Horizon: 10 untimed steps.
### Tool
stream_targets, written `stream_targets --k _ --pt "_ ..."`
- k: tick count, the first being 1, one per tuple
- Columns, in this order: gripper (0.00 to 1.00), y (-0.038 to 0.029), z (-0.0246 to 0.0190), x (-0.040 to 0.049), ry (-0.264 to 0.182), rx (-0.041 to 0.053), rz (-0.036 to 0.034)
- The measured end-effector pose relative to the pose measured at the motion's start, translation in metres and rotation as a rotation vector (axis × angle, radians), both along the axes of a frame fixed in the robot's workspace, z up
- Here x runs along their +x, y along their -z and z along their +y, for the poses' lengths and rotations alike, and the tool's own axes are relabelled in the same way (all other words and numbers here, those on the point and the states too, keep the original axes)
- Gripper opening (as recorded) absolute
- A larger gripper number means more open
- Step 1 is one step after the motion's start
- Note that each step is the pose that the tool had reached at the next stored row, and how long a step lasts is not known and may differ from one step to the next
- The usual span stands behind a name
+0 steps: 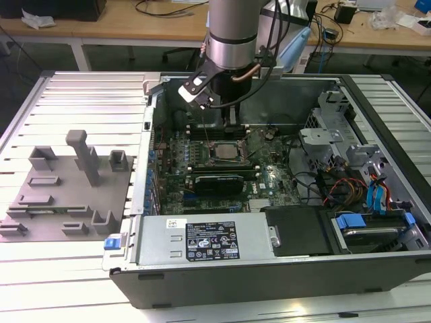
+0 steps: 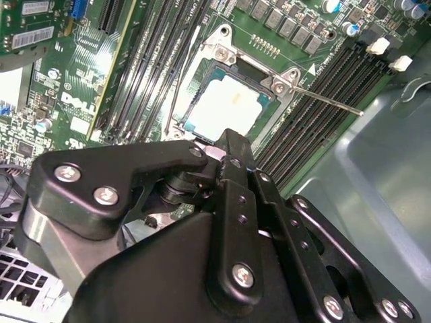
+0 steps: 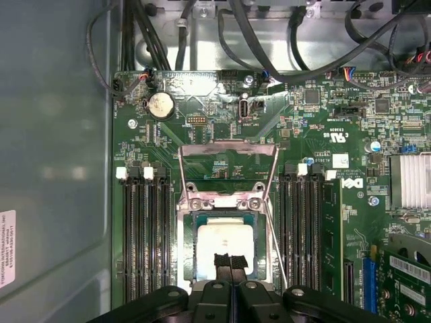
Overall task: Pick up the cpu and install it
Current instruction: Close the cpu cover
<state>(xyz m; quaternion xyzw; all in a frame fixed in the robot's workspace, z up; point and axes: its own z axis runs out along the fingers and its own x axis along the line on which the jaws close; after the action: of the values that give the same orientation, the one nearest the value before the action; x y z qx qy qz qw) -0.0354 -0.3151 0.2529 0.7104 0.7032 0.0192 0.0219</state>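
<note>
Gripper (image 3: 229, 264) clenched when we logged it: pads pressed together, nothing between. Tips over one edge of cpu (image 3: 222, 239); contact we couldn't tell. Cpu lay flat in socket (image 3: 188, 225) on motherboard (image 3: 202, 101), pale top up. Retaining plate (image 3: 227, 168) stood tilted open, lever (image 2: 323, 99) swung out. Memory slots (image 3: 145, 235) flanked socket. In exterior view, arm (image 1: 232, 33) reached into open computer case (image 1: 202, 276). Grey fixture block (image 1: 60, 195) sat well apart on exterior view's left.
</note>
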Motion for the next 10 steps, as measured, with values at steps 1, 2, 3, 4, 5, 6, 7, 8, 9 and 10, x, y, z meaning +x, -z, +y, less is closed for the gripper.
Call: stream_targets --k 1,2,3,4,5,6,7,8,9,10 --pt "0.11 -0.0011 0.0000 0.0000 0.000 0.0000 0.0000" --pt "0.11 -0.0020 0.0000 0.0000 0.000 0.0000 0.0000" --pt "0.11 -0.0026 0.0000 0.0000 0.000 -0.0001 0.0000" --pt "0.11 -0.0027 0.0000 0.0000 0.000 0.0002 -0.0001" --pt "0.11 -0.0028 0.0000 0.0000 0.000 0.0001 -0.0001" --pt "0.11 -0.0029 0.0000 0.0000 0.000 0.0000 0.0000" --pt "0.11 -0.0030 0.0000 0.0000 0.000 0.0000 0.0000" --pt "0.11 -0.0036 0.0000 0.0000 0.000 -0.0005 0.0003" --pt "0.11 -0.0055 0.0000 0.0000 0.000 -0.0001 0.0001" --pt "0.11 -0.0085 0.0000 0.0000 0.000 0.0000 0.0000"
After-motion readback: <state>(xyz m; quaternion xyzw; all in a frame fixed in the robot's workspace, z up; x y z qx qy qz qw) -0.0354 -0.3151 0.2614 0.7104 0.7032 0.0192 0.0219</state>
